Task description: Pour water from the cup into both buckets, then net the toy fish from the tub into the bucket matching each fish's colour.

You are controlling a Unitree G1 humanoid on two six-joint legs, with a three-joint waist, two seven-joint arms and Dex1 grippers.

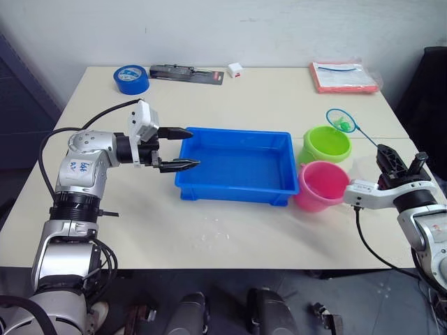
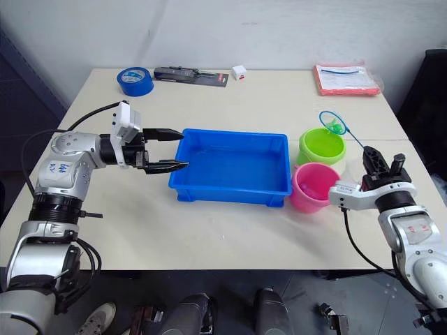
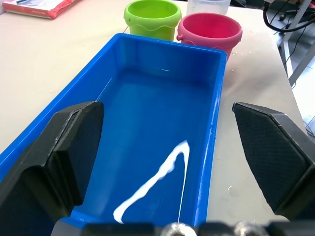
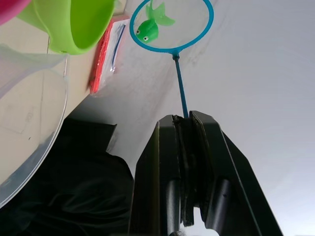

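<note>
The blue tub (image 1: pixel 236 187) holds shallow water, and I make out no fish in it. My left gripper (image 1: pixel 193 148) is open at the tub's left end, its fingers (image 3: pixel 74 142) above the rim. My right gripper (image 1: pixel 388 159) is shut on the net's thin handle. The net (image 1: pixel 341 120) hangs over the far rim of the green bucket (image 1: pixel 326 144) with a green toy fish (image 4: pixel 150 27) in its mesh. The pink bucket (image 1: pixel 322 185) stands in front of the green one, by the tub's right end. The clear cup (image 3: pixel 207 5) stands just to the right of the buckets.
Along the table's far edge lie a blue tape roll (image 1: pixel 131 78), a black packaged tool (image 1: pixel 187 72), a small white box (image 1: pixel 235 70) and a red packet (image 1: pixel 343 77). Bare tabletop lies in front of the tub.
</note>
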